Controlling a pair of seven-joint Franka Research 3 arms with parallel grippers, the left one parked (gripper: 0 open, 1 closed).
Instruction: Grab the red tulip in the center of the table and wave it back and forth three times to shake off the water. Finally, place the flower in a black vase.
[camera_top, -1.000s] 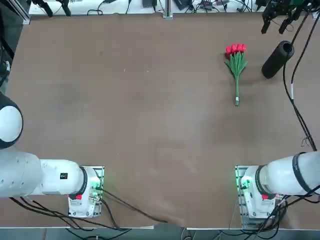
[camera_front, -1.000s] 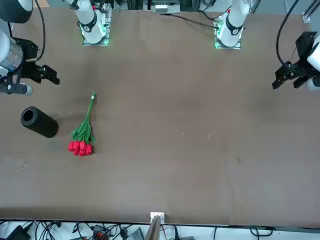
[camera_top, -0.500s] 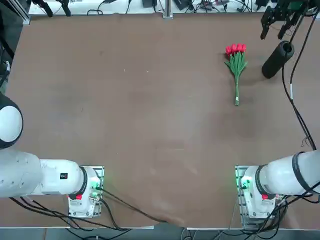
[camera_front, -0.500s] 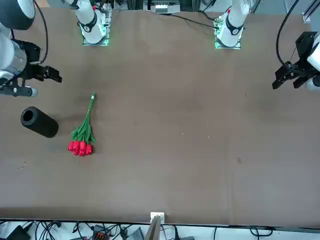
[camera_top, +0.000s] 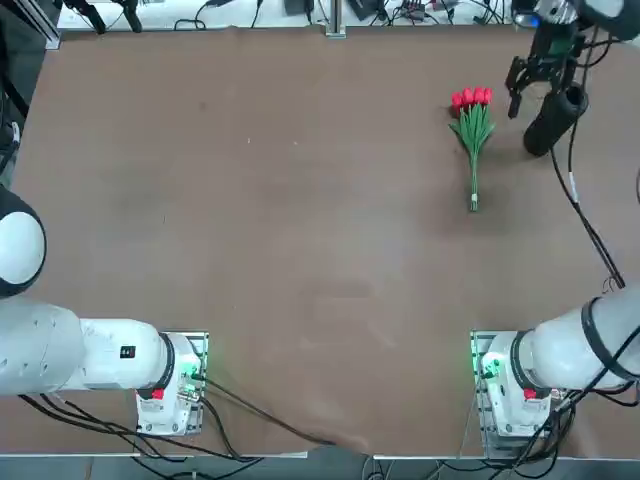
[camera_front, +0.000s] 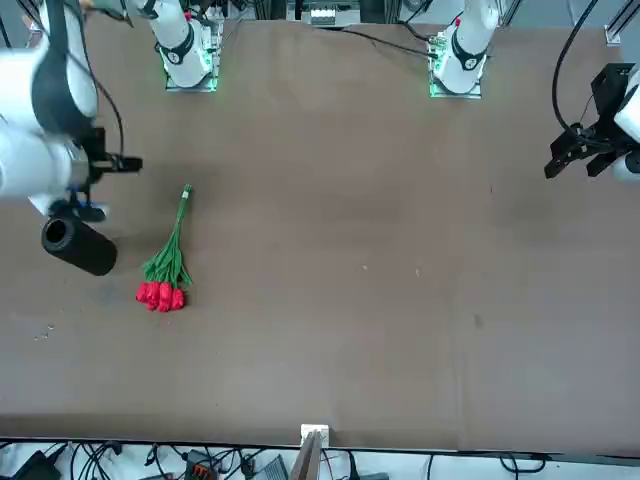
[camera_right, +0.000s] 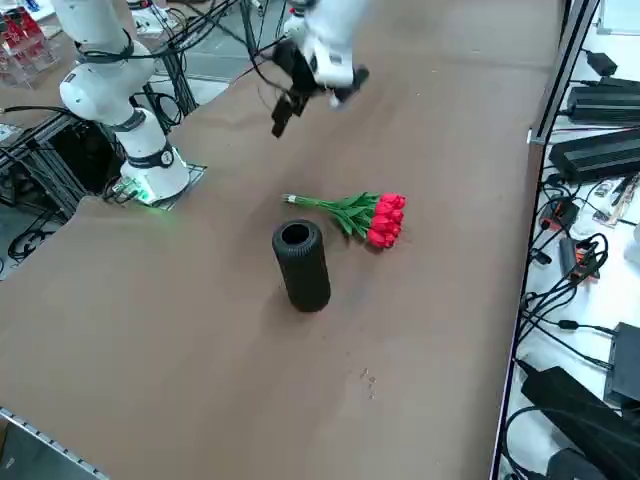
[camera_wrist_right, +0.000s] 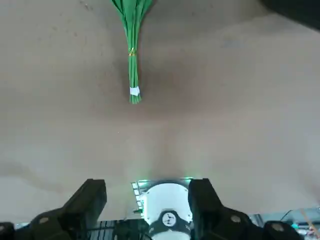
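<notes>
Right gripper (camera_wrist_right: 148, 200) above open table (camera_wrist_right: 200, 130)

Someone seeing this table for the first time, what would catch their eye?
Probably the bunch of red tulips, bright against the brown table, lying toward its far right. Next, the black vase standing upright just to the right of them. Then the open right gripper, hovering above the table near both.
</notes>
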